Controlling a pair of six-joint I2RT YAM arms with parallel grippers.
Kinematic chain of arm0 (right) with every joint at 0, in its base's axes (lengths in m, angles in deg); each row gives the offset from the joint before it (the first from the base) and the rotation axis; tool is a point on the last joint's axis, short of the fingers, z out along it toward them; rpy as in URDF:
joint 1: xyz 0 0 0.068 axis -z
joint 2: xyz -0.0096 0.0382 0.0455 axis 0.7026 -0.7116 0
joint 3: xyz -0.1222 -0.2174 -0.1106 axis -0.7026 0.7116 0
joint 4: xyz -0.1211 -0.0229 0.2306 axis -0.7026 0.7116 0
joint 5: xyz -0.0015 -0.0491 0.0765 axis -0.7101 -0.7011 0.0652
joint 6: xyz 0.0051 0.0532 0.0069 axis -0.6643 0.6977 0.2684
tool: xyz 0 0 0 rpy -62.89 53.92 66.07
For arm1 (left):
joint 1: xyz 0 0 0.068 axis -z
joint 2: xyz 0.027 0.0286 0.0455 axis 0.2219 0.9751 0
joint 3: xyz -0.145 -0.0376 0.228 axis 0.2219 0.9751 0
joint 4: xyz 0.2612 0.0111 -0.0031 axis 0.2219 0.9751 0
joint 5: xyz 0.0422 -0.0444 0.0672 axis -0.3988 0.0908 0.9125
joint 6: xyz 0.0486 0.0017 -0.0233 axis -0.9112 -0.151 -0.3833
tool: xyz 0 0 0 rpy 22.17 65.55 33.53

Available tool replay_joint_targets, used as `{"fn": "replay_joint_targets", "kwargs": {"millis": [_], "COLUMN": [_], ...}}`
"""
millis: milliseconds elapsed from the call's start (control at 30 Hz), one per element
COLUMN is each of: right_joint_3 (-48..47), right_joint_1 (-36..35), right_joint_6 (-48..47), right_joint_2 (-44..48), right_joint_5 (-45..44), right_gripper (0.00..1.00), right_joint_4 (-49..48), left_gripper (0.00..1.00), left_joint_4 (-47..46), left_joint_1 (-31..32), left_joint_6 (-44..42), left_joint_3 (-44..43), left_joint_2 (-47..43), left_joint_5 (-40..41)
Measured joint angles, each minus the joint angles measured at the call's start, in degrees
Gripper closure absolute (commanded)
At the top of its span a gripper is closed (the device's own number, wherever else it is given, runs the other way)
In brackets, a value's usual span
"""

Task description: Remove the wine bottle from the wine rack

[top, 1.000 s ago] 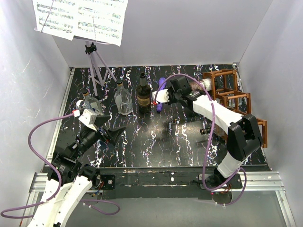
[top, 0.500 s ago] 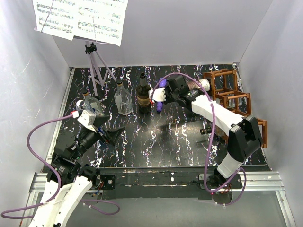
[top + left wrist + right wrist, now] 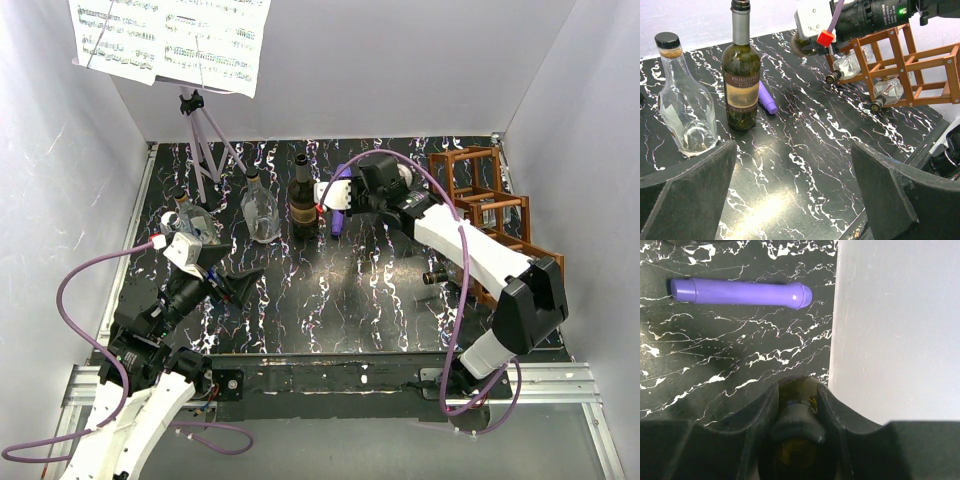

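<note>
The reddish-brown wine rack point(image 3: 490, 200) stands at the right wall and also shows in the left wrist view point(image 3: 910, 65). My right gripper point(image 3: 352, 195) is left of the rack and clear of it. In the right wrist view it point(image 3: 797, 382) is shut on a dark glass wine bottle point(image 3: 799, 392), held above the table near the back wall. The bottle's dark end shows under the wrist camera point(image 3: 801, 46). Two clear bottles point(image 3: 887, 92) lie in rack cells. My left gripper point(image 3: 790, 185) is open and empty, high over the left middle of the table.
A dark green labelled bottle point(image 3: 303, 205) and a clear bottle point(image 3: 262, 215) stand upright mid-back. A purple cylinder point(image 3: 338, 222) lies on the table under the right gripper point(image 3: 740, 291). A grey tripod music stand point(image 3: 205, 140) with sheet music stands back left. White walls enclose three sides.
My right gripper has moved left, away from the rack, carrying the bottle with it. The left arm has not moved.
</note>
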Motion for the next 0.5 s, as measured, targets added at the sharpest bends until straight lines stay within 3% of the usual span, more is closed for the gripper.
{"fn": "replay_joint_targets", "kwargs": {"millis": [500], "right_joint_3": [0.0], "right_joint_1": [0.5], "right_joint_6": [8.8], "right_joint_2": [6.8], "right_joint_5": [0.6], "right_gripper": [0.99], "right_joint_4": [-1.9], "left_gripper": [0.02], "left_joint_4": [0.0], "left_joint_1": [0.0], "left_joint_6": [-0.2], "left_joint_3": [0.0], "left_joint_2": [0.0], "left_joint_5": [0.0]}}
